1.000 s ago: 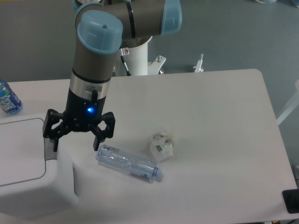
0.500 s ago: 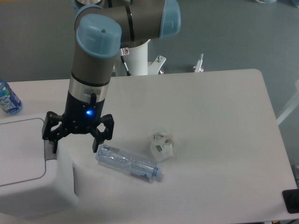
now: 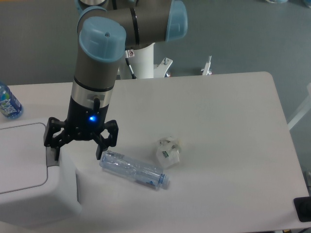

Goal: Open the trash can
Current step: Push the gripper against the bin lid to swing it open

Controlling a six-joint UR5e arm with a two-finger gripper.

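The trash can (image 3: 34, 189) sits at the near left corner of the worktop (image 3: 218, 126), a big white box with rounded corners that runs off the left edge of the view, its square lid panel (image 3: 19, 155) lying flat and shut. At the right edge of that panel is the grey push tab (image 3: 50, 156), a small strip facing the middle of the worktop, and that is most likely why the arm has come to this side: the tab looks like the part that must be pressed for the lid to spring up. The hand (image 3: 77, 147) hangs at a tilt over the bin's right shoulder with its two fingers spread wide and nothing between them; the left finger (image 3: 54, 145) stands right at the tab, touching it or just above it, though which cannot be told from this angle, while the right finger reaches past the bin's edge toward the worktop. A blue light glows on the wrist above. Holding the fingers apart fits a push with one fingertip rather than a grasp. Just to the right of the hand a clear crushed bottle (image 3: 134, 170) lies on its side, close enough that the right finger could brush it on a downward press. A crumpled white wrapper (image 3: 168, 151) lies a little further right, and a blue-labelled bottle (image 3: 8, 103) stands at the far left edge, well apart.
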